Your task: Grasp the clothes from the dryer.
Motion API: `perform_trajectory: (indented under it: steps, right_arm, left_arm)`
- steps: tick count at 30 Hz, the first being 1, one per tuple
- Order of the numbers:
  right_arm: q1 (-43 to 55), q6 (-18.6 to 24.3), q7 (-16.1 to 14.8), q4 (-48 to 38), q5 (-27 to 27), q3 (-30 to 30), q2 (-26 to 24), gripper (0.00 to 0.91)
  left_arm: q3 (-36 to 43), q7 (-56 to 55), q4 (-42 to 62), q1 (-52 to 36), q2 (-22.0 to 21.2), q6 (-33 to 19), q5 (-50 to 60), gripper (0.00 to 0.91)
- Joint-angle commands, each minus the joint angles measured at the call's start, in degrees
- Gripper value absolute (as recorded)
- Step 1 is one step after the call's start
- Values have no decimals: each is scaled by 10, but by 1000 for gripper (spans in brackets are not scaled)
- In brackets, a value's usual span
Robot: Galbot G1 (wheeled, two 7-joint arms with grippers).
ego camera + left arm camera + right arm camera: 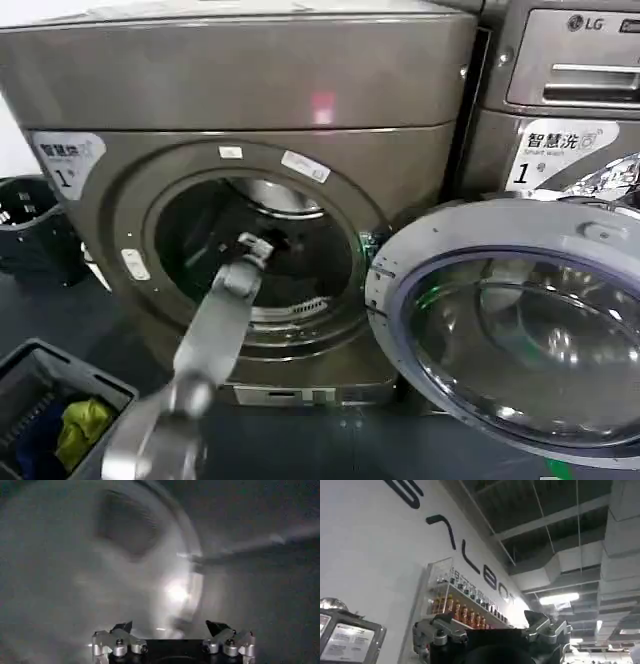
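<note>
Dryer (240,90) door (520,330) hangs open; left gripper (262,243) inside drum.

Left gripper (262,243) sits inside the dryer (250,120) mouth; its fingertips are lost against the dark drum in the head view, so what's in front of them can't be made out. In the left wrist view the drum interior ahead of the left gripper (172,627) is smeared by blur, no garment distinguishable. Open door (510,330) cut off by the right edge. Basket (60,400), below and left of the arm, cut off at the corner; the dark cloth beside the yellow-green cloth (82,425) is barely readable. Right gripper (495,625) body cut by the frame's lower edge.
</note>
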Motion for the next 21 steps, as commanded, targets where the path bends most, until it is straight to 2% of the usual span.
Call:
perform_trajectory:
  steps: [1,6,12,17,18,19,20,21]
  right_arm:
    - [3,0,0,0,-1,-1,2,907]
    - [4,1,-2,3,-3,-4,3,907]
    - [5,3,-4,4,-4,-7,4,907]
    - [7,3,-4,7,-5,-11,6,907]
    - [7,3,-5,7,-5,-12,7,907]
    - [7,4,-5,8,-6,-12,8,907]
    - [7,4,-5,7,-6,-12,8,907]
    - [7,4,-5,7,-6,-12,8,907]
  left_arm:
    - [126,86,87,-64,4,68,97,907]
    - [118,81,87,-57,-12,87,99,907]
    - [95,-2,83,-39,-15,143,103,907]
    - [88,1,82,-29,-13,144,107,907]
    - [87,2,82,-29,-13,143,105,762]
    - [86,7,82,-30,-14,141,105,398]
    - [85,8,82,-30,-15,140,105,159]
    - [85,7,81,-31,-16,139,102,159]
